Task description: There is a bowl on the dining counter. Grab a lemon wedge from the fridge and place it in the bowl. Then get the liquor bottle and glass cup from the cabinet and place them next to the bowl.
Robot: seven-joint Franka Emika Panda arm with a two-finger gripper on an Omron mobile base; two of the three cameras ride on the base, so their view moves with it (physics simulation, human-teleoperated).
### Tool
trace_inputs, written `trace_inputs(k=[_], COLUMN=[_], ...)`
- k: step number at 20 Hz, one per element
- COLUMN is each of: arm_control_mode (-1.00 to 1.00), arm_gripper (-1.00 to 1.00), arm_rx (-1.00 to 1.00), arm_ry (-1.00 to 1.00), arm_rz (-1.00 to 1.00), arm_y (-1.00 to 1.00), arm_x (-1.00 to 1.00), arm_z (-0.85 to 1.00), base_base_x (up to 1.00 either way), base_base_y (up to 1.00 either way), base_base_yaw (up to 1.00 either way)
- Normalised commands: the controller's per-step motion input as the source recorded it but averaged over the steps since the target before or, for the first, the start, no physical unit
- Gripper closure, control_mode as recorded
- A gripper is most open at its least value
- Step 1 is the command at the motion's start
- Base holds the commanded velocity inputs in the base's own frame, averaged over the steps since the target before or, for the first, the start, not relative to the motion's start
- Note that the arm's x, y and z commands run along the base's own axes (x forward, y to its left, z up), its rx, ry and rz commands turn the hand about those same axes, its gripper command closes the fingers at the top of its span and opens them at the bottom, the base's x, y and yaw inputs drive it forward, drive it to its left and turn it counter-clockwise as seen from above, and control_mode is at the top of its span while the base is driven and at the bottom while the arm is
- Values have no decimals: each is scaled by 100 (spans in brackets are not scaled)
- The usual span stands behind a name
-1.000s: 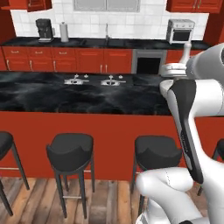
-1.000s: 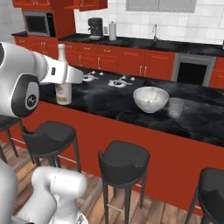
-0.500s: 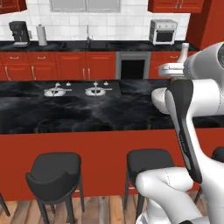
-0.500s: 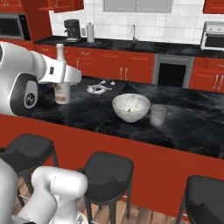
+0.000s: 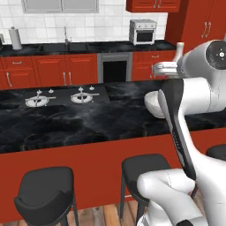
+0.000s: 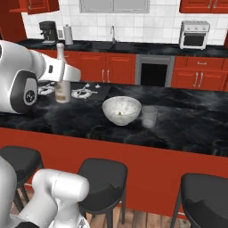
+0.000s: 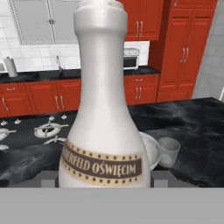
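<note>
While the white arm reaches out over the table [image 6: 187, 120], its gripper [image 6: 62, 73] is clenched around the liquor bottle [image 6: 62, 84], a pale bottle with a long neck and a brown label band near its base. In the hand view the liquor bottle [image 7: 103, 109] stands upright and very close, and the gripper's fingertips are hidden behind it. From the right base view the bottle appears to be held just above the glossy black, white-veined tabletop, near the cooktop burners [image 6: 82, 92], though whether its base touches the surface cannot be told.

To the right of the bottle in that view, well apart from it, the white bowl [image 6: 121, 110] sits on the table. A small yellow-green speck inside it looks like the lemon wedge [image 6: 119, 113]. The glass cup [image 6: 149, 116] stands upright just beside the bowl on its right, close to it but apparently not touching. The hand view shows the same pair past the bottle: the bowl's rim [image 7: 151, 148] and the clear cup [image 7: 168, 151].

In the left base view, the arm covers most of the bowl [image 5: 152, 103], and the bottle's neck [image 5: 179, 50] pokes up behind the arm.

Black round stools [image 6: 104, 178] line the table's red front. Behind it, the wall counter carries a sink faucet [image 6: 113, 33], a coffee machine [image 6: 48, 31] and a toaster oven [image 6: 194, 34].
</note>
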Motion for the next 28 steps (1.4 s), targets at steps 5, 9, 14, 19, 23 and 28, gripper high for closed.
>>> trace_inputs(k=[5, 9, 14, 19, 23, 28], arm_control_mode=[-100, -100, -100, -100, -100, -100], arm_gripper=[100, 100, 100, 100, 100, 100], arm_rx=[-1, 0, 0, 0, -4, -5], arm_ry=[0, 4, 3, 1, -1, 0], arm_rz=[0, 2, 1, 0, 0, 0], arm_y=[49, 28, 11, 3, 0, -1], arm_x=[82, 99, 74, 56, 44, 38], arm_z=[-1, -18, -43, -62, -60, -52], base_base_x=[0, 0, 0, 0, 0, 0], base_base_y=[0, 0, 0, 0, 0, 0], base_base_yaw=[0, 0, 0, 0, 0, 0])
